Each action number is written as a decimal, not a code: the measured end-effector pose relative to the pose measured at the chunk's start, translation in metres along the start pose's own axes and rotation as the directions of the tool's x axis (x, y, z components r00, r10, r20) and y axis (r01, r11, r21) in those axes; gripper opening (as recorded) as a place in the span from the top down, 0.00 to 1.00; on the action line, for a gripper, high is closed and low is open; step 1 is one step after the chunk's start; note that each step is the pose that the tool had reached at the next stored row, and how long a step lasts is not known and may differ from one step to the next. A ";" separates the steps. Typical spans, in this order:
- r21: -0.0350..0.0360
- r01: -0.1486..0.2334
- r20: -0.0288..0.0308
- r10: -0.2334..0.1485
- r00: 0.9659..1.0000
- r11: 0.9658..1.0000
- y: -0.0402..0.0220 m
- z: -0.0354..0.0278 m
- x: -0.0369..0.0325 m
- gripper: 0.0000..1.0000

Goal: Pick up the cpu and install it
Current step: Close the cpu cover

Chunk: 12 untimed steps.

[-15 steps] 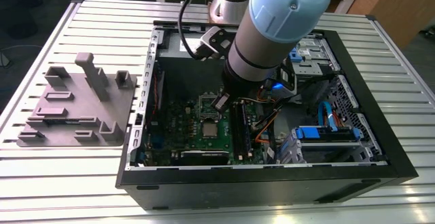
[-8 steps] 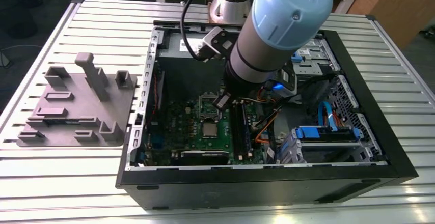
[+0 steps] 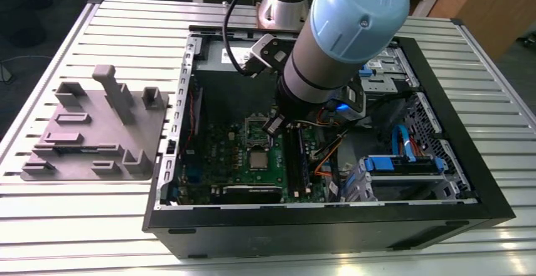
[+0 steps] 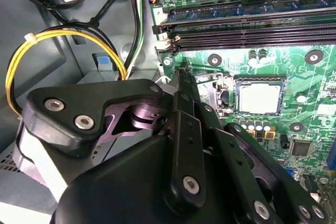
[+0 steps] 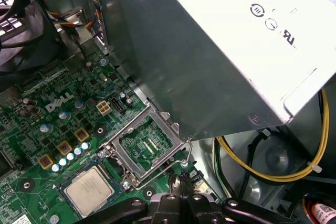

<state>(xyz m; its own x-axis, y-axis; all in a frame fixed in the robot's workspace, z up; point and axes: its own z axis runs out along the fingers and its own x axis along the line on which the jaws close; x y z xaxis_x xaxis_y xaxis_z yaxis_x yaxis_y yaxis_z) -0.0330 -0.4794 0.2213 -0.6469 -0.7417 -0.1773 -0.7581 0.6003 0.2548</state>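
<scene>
The cpu (image 3: 258, 159) lies flat in its socket on the green motherboard (image 3: 243, 163) inside the open computer case (image 3: 335, 226), in the exterior view; the gripper (image 3: 274, 125) hangs just above the board, near the chip. In the second wrist view the gripper's black fingers (image 4: 184, 108) look closed together, holding nothing, beside the seated cpu (image 4: 259, 98). In the first wrist view the socket's hinged frame (image 5: 144, 145) stands open next to the cpu (image 5: 89, 190).
</scene>
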 end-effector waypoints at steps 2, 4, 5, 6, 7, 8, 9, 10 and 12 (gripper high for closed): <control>0.000 0.000 0.000 0.000 1.000 1.000 0.0000 0.0000 0.0000 0.90; 0.000 0.000 0.000 0.000 1.000 1.000 0.0000 0.0000 0.0000 0.90; 0.000 0.000 0.000 0.000 1.000 1.000 0.0000 0.0001 0.0000 0.90; 0.000 0.000 0.000 0.000 1.000 1.000 0.0000 0.0001 0.0000 0.90; 0.000 0.000 0.000 0.000 1.000 1.000 0.0000 0.0002 0.0000 0.90; -0.001 0.004 -0.001 -0.004 1.000 1.000 -0.0001 0.0006 0.0001 0.90; -0.003 0.013 -0.002 -0.013 1.000 1.000 -0.0003 0.0012 0.0001 0.90; -0.013 0.057 -0.012 -0.057 0.998 0.998 -0.0009 0.0036 0.0006 0.90; -0.025 0.062 0.003 -0.062 0.998 0.998 -0.0029 0.0060 0.0000 0.90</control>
<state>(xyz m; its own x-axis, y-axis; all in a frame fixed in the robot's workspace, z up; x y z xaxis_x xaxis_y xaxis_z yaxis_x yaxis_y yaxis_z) -0.0313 -0.4794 0.2148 -0.5992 -0.7764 -0.1953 -0.7942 0.5457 0.2674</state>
